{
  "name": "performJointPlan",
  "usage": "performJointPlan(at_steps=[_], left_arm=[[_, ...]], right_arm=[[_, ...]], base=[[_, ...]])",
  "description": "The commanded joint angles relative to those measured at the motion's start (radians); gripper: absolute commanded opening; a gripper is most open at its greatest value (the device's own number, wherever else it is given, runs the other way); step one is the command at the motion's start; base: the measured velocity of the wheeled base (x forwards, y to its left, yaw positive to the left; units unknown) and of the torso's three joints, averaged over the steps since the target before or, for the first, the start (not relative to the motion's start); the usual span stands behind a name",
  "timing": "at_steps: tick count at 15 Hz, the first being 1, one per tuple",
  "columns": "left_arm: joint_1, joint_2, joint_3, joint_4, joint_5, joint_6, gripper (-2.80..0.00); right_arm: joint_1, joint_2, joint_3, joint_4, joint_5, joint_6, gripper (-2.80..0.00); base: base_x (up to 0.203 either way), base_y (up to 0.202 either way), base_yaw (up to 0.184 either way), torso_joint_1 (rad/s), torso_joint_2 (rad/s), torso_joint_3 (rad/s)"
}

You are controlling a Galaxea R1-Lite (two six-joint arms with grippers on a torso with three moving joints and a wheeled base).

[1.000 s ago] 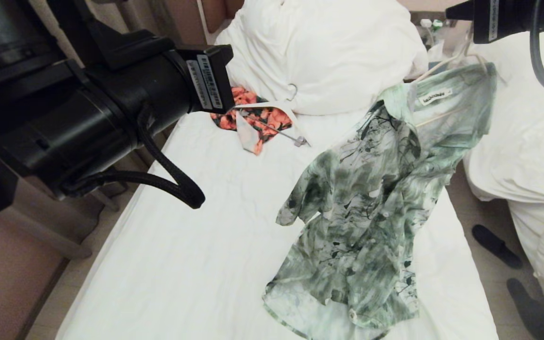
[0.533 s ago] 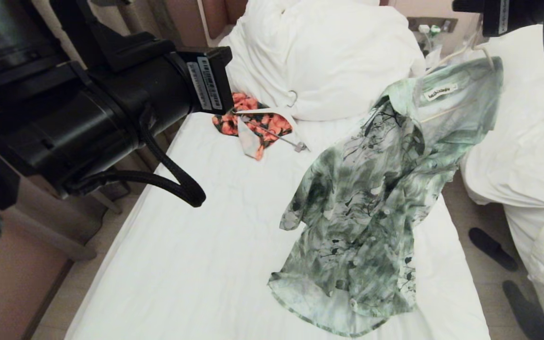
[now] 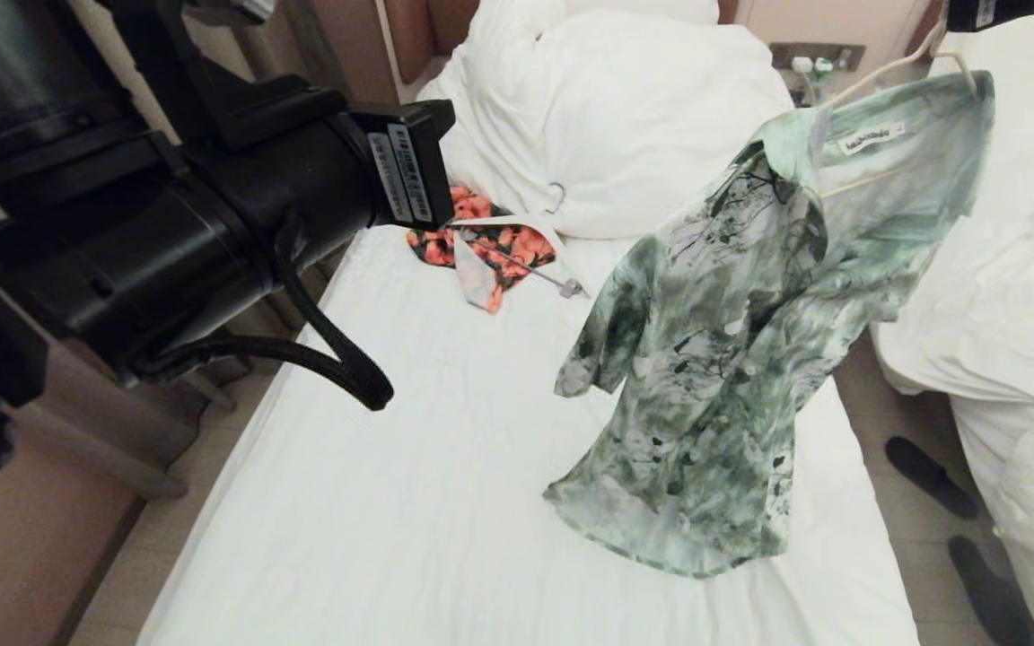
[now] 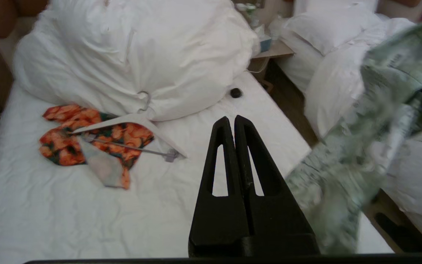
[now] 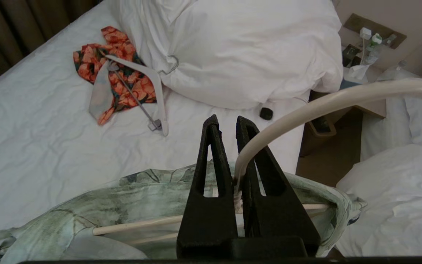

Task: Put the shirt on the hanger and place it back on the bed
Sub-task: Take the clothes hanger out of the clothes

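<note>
The green and white shirt (image 3: 732,359) hangs on the cream wire hanger (image 3: 885,67), lifted over the right side of the bed (image 3: 436,449). Its hem is down at the sheet; whether it touches I cannot tell. My right gripper (image 5: 225,123) is shut on the hanger's twisted neck, and the hook (image 5: 328,102) curves away beside its fingers. The collar and the hanger's bar (image 5: 134,223) lie just under those fingers. My left gripper (image 4: 232,121) is shut on nothing, up over the middle of the bed, with the shirt (image 4: 361,154) beside it.
An orange-and-black floral garment with a thick white hanger (image 3: 490,242) lies by the big white pillows (image 3: 625,117). A small black object (image 5: 266,113) sits on the sheet. To the right are a second bed (image 3: 1011,269), a nightstand (image 3: 813,63) and dark slippers (image 3: 930,475) on the floor.
The right gripper has raised the hanger, so the shirt's lower part has come up off the sheet and hangs straighter. The head view has shifted too. The left gripper has stayed shut.
</note>
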Motion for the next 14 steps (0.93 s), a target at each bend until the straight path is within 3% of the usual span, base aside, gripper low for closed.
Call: performJointPlan(at_steps=[1,4,11,14], left_arm=[[-0.007,0.005,0.024,-0.004,-0.052,-0.001,-2.8],[-0.018,0.05,0.034,-0.005,-0.086,-0.036,-2.8],[-0.024,0.093,0.107,-0.031,-0.373,-0.177,-2.8],[-0.053,0.187,0.121,-0.119,-0.38,-0.193,-2.8]], right_arm=[[-0.015,-0.009,0.003,-0.007,0.0,0.0,-2.8],[-0.044,-0.009,0.041,-0.045,-0.001,-0.019,-2.8],[-0.085,0.032,0.039,-0.04,-0.001,0.046,-2.8],[-0.087,0.046,0.041,-0.038,0.002,0.095,-2.8]], base=[[0.0,0.0,0.0,0.0,0.0,0.0],[0.0,0.0,0.0,0.0,0.0,0.0],[0.0,0.0,0.0,0.0,0.0,0.0],[0.0,0.0,0.0,0.0,0.0,0.0]])
